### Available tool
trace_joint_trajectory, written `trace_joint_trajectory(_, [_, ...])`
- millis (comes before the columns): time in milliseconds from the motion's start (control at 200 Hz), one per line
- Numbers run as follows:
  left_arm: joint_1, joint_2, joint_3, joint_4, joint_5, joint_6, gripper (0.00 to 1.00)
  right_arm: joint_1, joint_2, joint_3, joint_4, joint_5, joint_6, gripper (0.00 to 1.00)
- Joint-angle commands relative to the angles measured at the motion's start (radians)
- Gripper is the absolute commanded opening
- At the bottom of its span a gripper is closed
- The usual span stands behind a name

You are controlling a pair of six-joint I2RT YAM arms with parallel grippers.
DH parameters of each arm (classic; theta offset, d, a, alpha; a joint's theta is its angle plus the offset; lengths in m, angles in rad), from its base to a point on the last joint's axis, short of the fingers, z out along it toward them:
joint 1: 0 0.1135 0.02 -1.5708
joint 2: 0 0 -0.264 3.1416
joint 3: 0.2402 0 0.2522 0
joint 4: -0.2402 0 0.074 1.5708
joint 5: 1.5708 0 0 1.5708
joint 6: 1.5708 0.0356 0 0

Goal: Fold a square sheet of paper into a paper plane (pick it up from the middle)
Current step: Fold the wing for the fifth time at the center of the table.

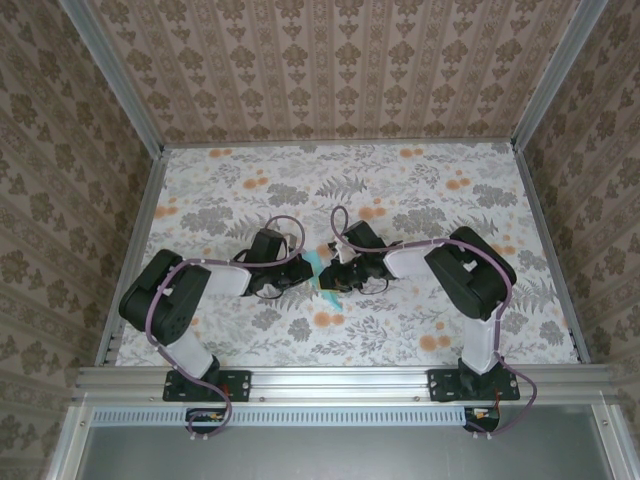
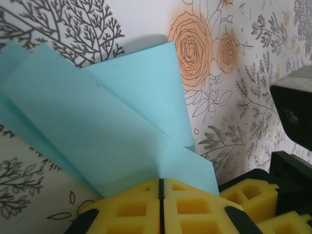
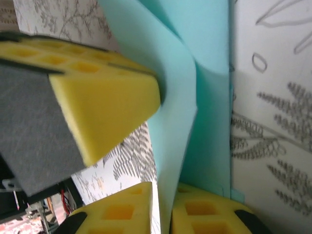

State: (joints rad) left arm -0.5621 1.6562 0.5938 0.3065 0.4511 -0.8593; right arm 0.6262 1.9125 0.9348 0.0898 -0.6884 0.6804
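The light turquoise paper is folded into several overlapping flaps with sharp creases, near the middle of the floral tabletop

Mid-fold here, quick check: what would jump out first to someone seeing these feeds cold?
The turquoise paper, creased into overlapping layers, stands out against the floral tabletop at the table's centre. Both arms converge on it there. The left end effector is shut on one edge of the paper, and the right end effector is slightly open around it close alongside.
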Motion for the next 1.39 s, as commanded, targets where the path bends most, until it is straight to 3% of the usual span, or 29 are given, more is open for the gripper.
trace_joint_trajectory(0, [0.001,0.020,0.022,-0.068,-0.034,-0.003,0.08,-0.003,-0.057,-0.012,-0.117,0.003,-0.073,0.21])
trace_joint_trajectory(225, [0.001,0.028,0.031,-0.077,-0.030,-0.006,0.07,-0.003,-0.083,-0.062,-0.145,0.016,-0.137,0.20])
trace_joint_trajectory(535, [0.002,-0.011,0.057,-0.080,0.006,0.019,0.09,-0.005,-0.060,-0.077,-0.124,0.047,-0.127,0.00])
trace_joint_trajectory(870, [-0.005,-0.167,0.015,-0.028,0.033,0.043,0.21,-0.043,-0.056,-0.134,0.094,-0.103,0.059,0.00])
trace_joint_trajectory(1105, [-0.046,-0.142,-0.023,0.030,0.029,0.034,0.19,-0.052,-0.018,-0.139,0.151,-0.123,0.182,0.00])
trace_joint_trajectory(1390, [-0.076,-0.045,-0.012,0.101,0.051,0.009,0.12,-0.057,0.003,-0.128,0.073,-0.093,0.188,0.00])
